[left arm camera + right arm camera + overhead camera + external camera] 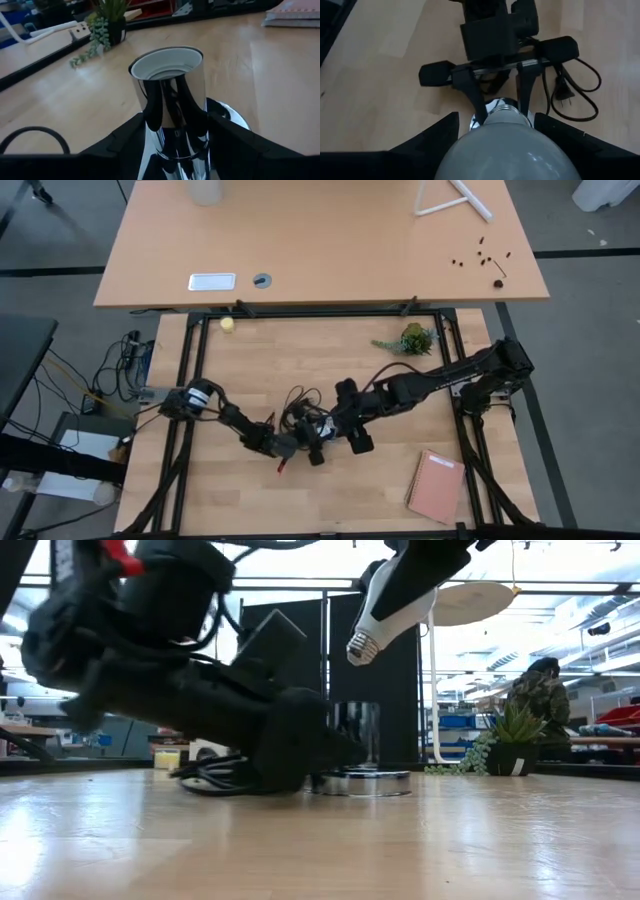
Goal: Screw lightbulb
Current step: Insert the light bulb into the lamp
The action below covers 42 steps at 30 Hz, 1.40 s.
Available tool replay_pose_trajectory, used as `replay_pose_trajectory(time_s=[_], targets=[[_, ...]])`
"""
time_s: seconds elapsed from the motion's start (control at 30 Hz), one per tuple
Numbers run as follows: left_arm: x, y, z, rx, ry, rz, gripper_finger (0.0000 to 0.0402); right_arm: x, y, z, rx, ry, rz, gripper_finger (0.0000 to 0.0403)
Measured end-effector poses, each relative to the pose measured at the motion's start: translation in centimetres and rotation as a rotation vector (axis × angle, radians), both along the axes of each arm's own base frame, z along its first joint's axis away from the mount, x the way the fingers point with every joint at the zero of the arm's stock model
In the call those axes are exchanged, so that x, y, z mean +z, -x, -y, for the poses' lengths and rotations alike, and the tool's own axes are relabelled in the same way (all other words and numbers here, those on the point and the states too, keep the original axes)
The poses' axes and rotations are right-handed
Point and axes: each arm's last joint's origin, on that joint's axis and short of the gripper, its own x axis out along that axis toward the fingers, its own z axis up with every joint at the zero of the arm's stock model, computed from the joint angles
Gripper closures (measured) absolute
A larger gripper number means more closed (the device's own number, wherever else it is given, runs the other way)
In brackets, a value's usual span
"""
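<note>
Pale wood-grain table (250,370). Left gripper (175,145) clamped around mirror-chrome socket cylinder (172,95); right gripper (505,150) gripping frosted pear-shaped lightbulb (390,600), above, toward two o'clock.

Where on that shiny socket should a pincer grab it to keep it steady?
Best low on the chrome tube of the socket, from the side, one finger on each flank. It stands upright on a flat round base with its mouth open upward, so a side grip probably leaves the top free for the lightbulb. The left pincer already brackets it that way.
</note>
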Motion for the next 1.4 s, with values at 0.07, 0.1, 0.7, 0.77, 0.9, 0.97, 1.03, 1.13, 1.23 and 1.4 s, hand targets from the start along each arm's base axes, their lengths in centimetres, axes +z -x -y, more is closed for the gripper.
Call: replay_pose_trajectory(time_s=[0.07,0.1,0.7,0.77,0.9,0.97,1.03,1.13,1.23,1.4], targets=[[0.0,-0.5,-0.4,-0.02,0.008,0.018,0.0188,-0.1,0.1,0.1,-0.02,-0.009,-0.016,0.0142],[0.1,-0.6,-0.6,-0.029,0.007,0.019,0.0188,-0.1,0.1,0.3,-0.03,-0.012,-0.026,0.0143],[2.0,-3.5,-2.2,-0.143,0.047,0.094,0.0188,-1.1,1.3,3.0,-0.137,-0.165,-0.254,0.014],[1.9,-3.5,-2.4,-0.142,0.066,0.093,0.0188,-1.1,1.5,3.1,-0.136,-0.159,-0.275,0.0141],[1.9,-3.7,-2.7,-0.168,0.079,0.093,0.0188,-1.3,1.8,3.4,-0.147,-0.154,-0.308,0.0142],[1.7,-3.9,-2.7,-0.175,0.082,0.103,0.0187,-1.3,1.8,3.5,-0.15,-0.153,-0.312,0.0141],[1.3,-4.3,-2.7,-0.173,0.083,0.114,0.018,-1.3,1.8,3.6,-0.154,-0.153,-0.317,0.014],[0.5,-5.0,-2.6,-0.172,0.085,0.138,0.0167,-1.3,1.9,3.6,-0.154,-0.155,-0.327,0.0141],[-0.3,-5.6,-2.5,-0.153,0.062,0.151,0.0161,-1.3,2.0,3.6,-0.162,-0.167,-0.333,0.0141],[-0.2,-6.3,-2.4,-0.134,0.045,0.192,0.016,-1.4,2.0,3.2,-0.151,-0.168,-0.339,0.014]])
